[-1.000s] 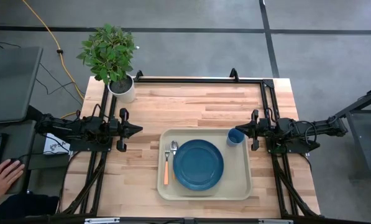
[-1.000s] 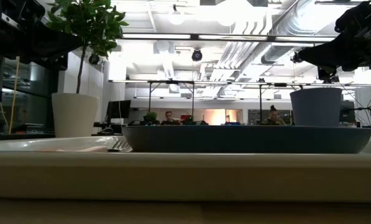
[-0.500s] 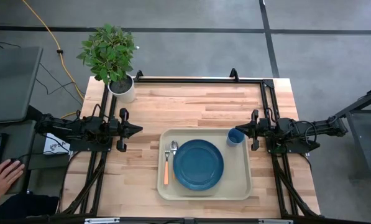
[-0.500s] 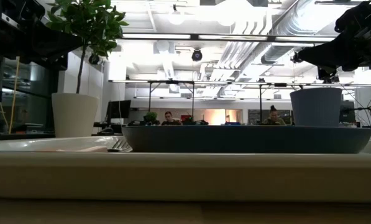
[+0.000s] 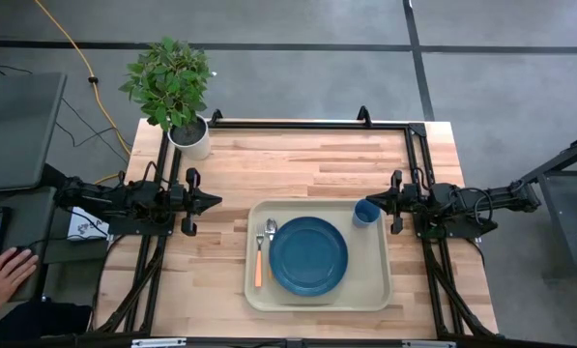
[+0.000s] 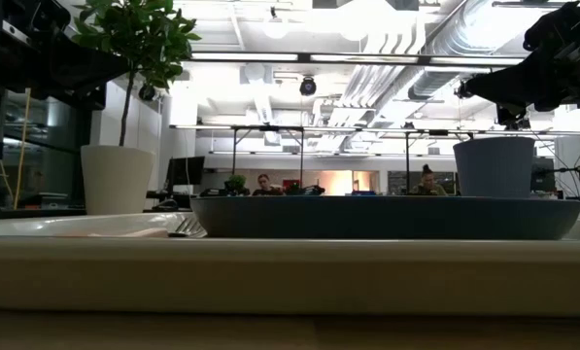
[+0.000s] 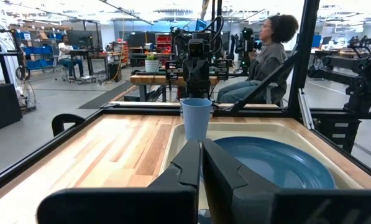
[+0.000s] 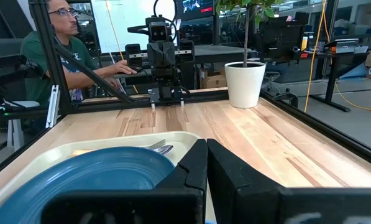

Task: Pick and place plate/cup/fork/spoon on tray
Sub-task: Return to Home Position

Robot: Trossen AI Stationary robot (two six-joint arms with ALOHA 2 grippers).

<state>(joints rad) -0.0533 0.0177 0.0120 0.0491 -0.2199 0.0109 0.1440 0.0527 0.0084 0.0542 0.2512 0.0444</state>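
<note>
The beige tray (image 5: 375, 290) lies at the table's near middle. On it rest the dark-blue plate (image 5: 308, 256), the small blue cup (image 5: 365, 214) upright at its far right corner, and the orange-handled fork (image 5: 258, 265) and spoon (image 5: 270, 232) side by side at its left. My left gripper (image 5: 216, 202) is shut and empty at the table's left edge. My right gripper (image 5: 361, 204) is shut and empty, just right of the cup and above it. The plate (image 7: 278, 163) and cup (image 7: 196, 119) show in the left wrist view.
A white plant pot (image 5: 189, 137) with a green plant stands at the table's far left corner. A black frame (image 5: 307, 124) runs along the far edge and both sides. A person's hand (image 5: 3, 271) rests on a keyboard left of the table. Bare wood lies beyond the tray.
</note>
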